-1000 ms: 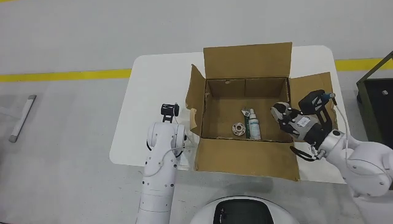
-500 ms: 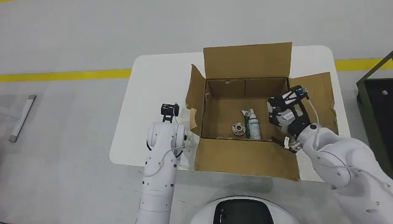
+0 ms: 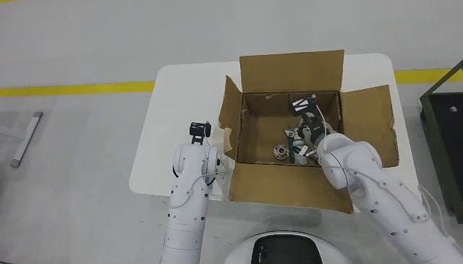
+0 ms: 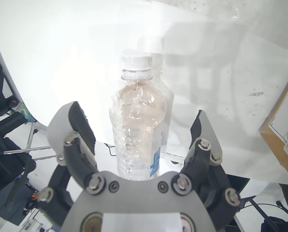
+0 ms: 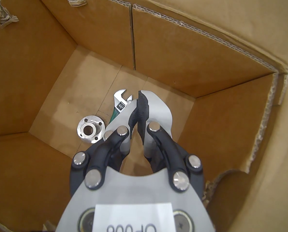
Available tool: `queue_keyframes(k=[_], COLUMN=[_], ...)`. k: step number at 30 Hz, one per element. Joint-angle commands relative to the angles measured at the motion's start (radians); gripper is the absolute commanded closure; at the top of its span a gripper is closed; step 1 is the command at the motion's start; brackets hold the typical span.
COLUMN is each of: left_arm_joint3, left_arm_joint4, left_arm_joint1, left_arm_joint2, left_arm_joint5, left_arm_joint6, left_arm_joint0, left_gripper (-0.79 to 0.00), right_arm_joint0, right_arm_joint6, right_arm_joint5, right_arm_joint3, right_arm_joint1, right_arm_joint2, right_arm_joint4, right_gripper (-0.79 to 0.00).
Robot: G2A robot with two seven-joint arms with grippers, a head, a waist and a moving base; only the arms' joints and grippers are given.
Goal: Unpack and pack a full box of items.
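**Right arm drops into the box; left arm waits beside it**

**Top view.** A second ago the right arm hung over the box's right flap. It has since swung in over the rim, and the right gripper now sits inside, near the middle of the floor. The wrench lies just beside it, with the flange nearer the box's front wall. The left arm has not moved. Its left gripper stays over the table, just outside the box's left flap.

**Left wrist view.** The left gripper is spread wide around a clear bottle. There is a gap between the bottle and each pad, so nothing is gripped. The bottle is on the table, cap pointing away from the palm, and a corner of the box shows at the side.

**Right wrist view.** The right gripper has its pads pressed together and holds nothing. It points down into the box, with the wrench poking out just past the fingertips. The flange lies flat beside the wrench, bore up.

**Reading.** This looks like unpacking. The bottle is already out of the box, while the wrench and flange are still inside. The right arm's move inward suggests the next pick, probably the wrench. The fingers would have to part first, and the walls leave ample room to do so.
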Motion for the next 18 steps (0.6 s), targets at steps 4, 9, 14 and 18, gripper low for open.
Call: queue_keyframes(k=[4, 9, 14, 18], left_arm_joint3=[0.0, 0.0, 0.0, 0.0], left_arm_joint4=[0.0, 0.0, 0.0, 0.0], left_arm_joint1=[0.0, 0.0, 0.0, 0.0], left_arm_joint2=[0.0, 0.0, 0.0, 0.0], left_arm_joint5=[0.0, 0.0, 0.0, 0.0], left_arm_joint6=[0.0, 0.0, 0.0, 0.0], left_arm_joint0=[0.0, 0.0, 0.0, 0.0], left_gripper=[-0.785, -0.785, -0.785, -0.785], right_arm_joint0=[0.0, -0.011, -0.006, 0.012], right_arm_joint6=[0.0, 0.011, 0.05, 0.107], right_arm_joint5=[0.0, -0.006, 0.022, 0.048], right_arm_joint3=[0.0, 0.01, 0.004, 0.02], right_arm_joint1=[0.0, 0.0, -0.015, -0.027], right_arm_joint2=[0.0, -0.009, -0.033, -0.038], right_arm_joint4=[0.0, -0.047, -0.002, 0.049], right_gripper=[0.0, 0.0, 0.0, 0.0])
